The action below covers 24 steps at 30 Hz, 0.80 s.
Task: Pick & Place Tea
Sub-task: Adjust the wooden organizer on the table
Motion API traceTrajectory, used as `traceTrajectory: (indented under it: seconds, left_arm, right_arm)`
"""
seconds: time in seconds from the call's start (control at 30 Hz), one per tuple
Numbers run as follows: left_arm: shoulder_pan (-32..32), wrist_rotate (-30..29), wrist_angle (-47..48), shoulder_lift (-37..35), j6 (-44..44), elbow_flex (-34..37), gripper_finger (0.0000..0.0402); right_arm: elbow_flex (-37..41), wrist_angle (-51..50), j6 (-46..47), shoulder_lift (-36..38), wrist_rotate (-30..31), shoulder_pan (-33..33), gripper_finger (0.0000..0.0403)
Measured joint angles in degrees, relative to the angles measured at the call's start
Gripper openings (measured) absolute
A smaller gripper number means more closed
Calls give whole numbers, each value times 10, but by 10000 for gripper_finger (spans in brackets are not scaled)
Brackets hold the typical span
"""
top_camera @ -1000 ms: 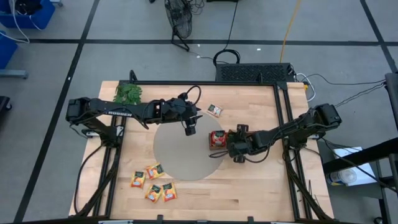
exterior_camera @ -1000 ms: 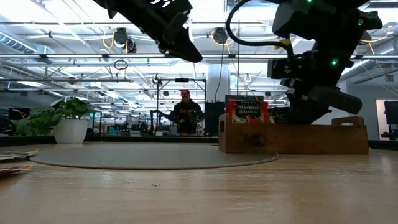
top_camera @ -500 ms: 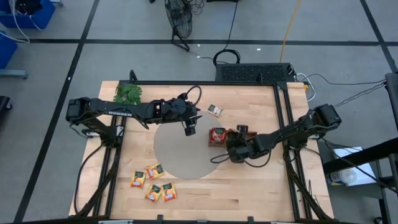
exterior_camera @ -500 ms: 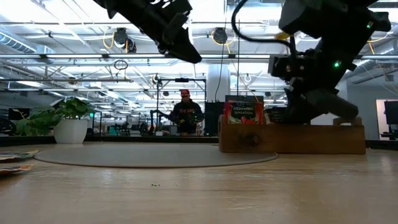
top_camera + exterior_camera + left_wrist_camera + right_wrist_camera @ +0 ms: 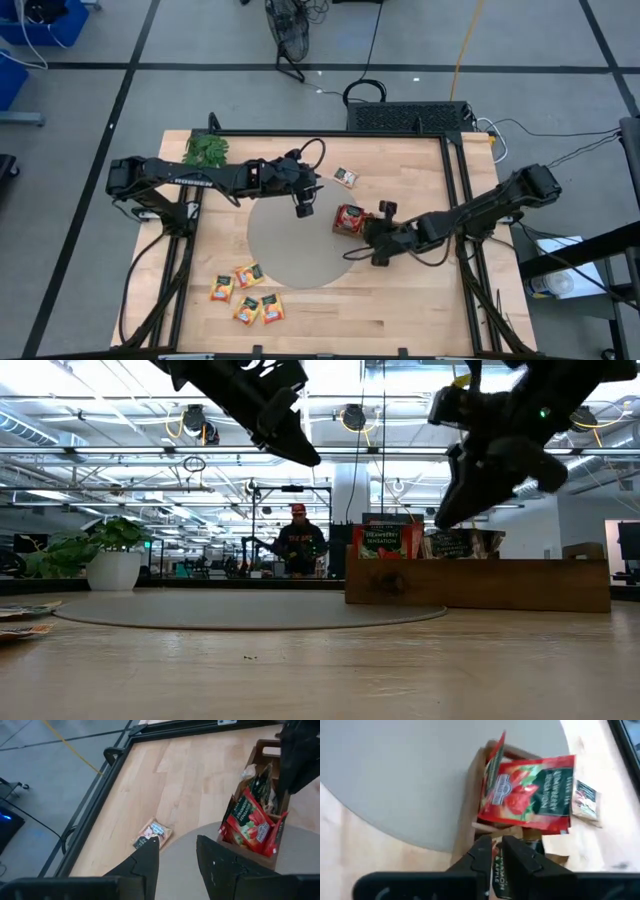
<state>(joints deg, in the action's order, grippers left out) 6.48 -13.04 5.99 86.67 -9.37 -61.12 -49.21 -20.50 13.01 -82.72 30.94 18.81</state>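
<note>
The brown wooden tray (image 5: 388, 208) sits partly on the round grey mat (image 5: 290, 250), with red tea sachets (image 5: 348, 217) standing in its end compartment (image 5: 530, 790). One grey-white sachet (image 5: 345, 177) lies flat on the wood beyond the mat. Several orange-yellow sachets (image 5: 246, 295) lie near the table's near left corner. My right gripper (image 5: 375, 243) hangs above the tray's near side, nearly shut, holding nothing. My left gripper (image 5: 303, 210) hovers open over the mat's far part, touching nothing. My right gripper holds nothing between its two fingers (image 5: 481, 854), coming from above and slanting down. The sachet with dark print seen past the fingers stands in the tray. The gripper is raised above the tray (image 5: 480, 585).
A green leafy sprig (image 5: 205, 150) stands at the table's far left corner. The black frame rails (image 5: 455, 190) run along the table's sides. The grey mat's near half and the wood near the table's near right corner are bare. A person (image 5: 298, 545) stands far behind the table.
My right gripper has risen out of the tray and drawn a little toward the table's near edge, tipping as it went. The tray has shifted slightly on the table, its red-sachet end moving toward the left. My left arm has kept still.
</note>
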Motion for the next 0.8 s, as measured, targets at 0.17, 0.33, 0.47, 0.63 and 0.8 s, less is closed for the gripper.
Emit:
traceTrajectory:
  seconds: [0.17,0.33,0.47,0.63,0.8]
  left_arm:
    - [6,0,9,0,0,0,136]
    - [10,0,21,0,0,0,136]
    - [14,0,18,0,1,0,136]
    - [18,0,9,0,1,0,136]
    - [19,0,8,0,7,0,136]
  right_arm:
    - [0,-19,75,51,-176,2,45]
    - [28,-17,176,65,-237,61,9]
    - [61,-14,279,56,-223,109,7]
    - [97,-44,373,47,-152,147,2]
    - [117,-102,439,48,-110,162,1]
